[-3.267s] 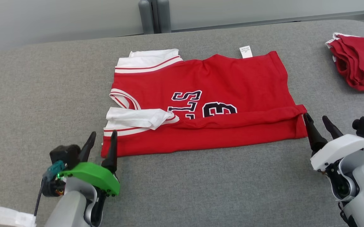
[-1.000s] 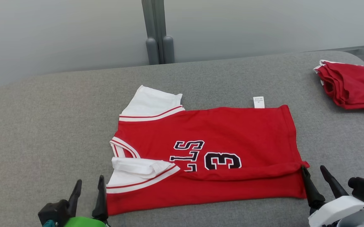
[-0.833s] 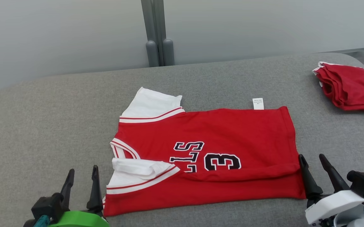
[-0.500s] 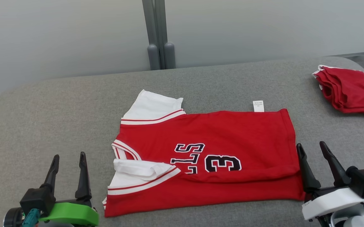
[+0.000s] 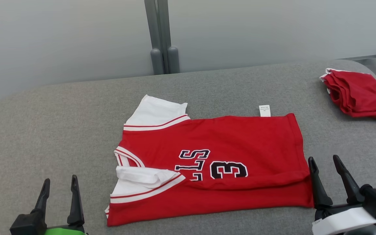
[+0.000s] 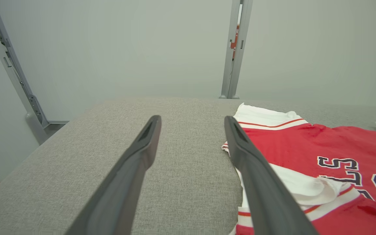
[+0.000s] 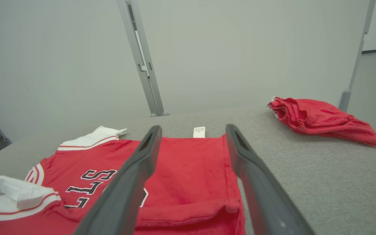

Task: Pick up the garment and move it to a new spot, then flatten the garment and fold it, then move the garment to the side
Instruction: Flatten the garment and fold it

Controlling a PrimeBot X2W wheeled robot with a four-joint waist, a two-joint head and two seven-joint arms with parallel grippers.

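Note:
The garment (image 5: 217, 163) is a red jersey with white sleeves and black lettering, lying flat on the grey table with its near long edge folded over the front. It also appears at the right of the left wrist view (image 6: 331, 163) and low in the right wrist view (image 7: 181, 176). My left gripper (image 5: 60, 184) stands open near the table's front, left of the jersey's shoulder end, touching nothing. My right gripper (image 5: 324, 163) is open just off the jersey's hem end, empty; in the right wrist view its fingers (image 7: 132, 176) straddle the hem corner from above.
A second red cloth (image 5: 357, 94) lies bunched at the table's far right, also in the right wrist view (image 7: 318, 119). The grey padded table (image 5: 60, 130) has bare room left of the jersey. A pale wall with a grey post (image 5: 160, 36) stands behind.
The camera tilted up early on. Over the last second both open grippers drew away from the jersey's near corners, the left moving left and toward me, the right staying off the hem end.

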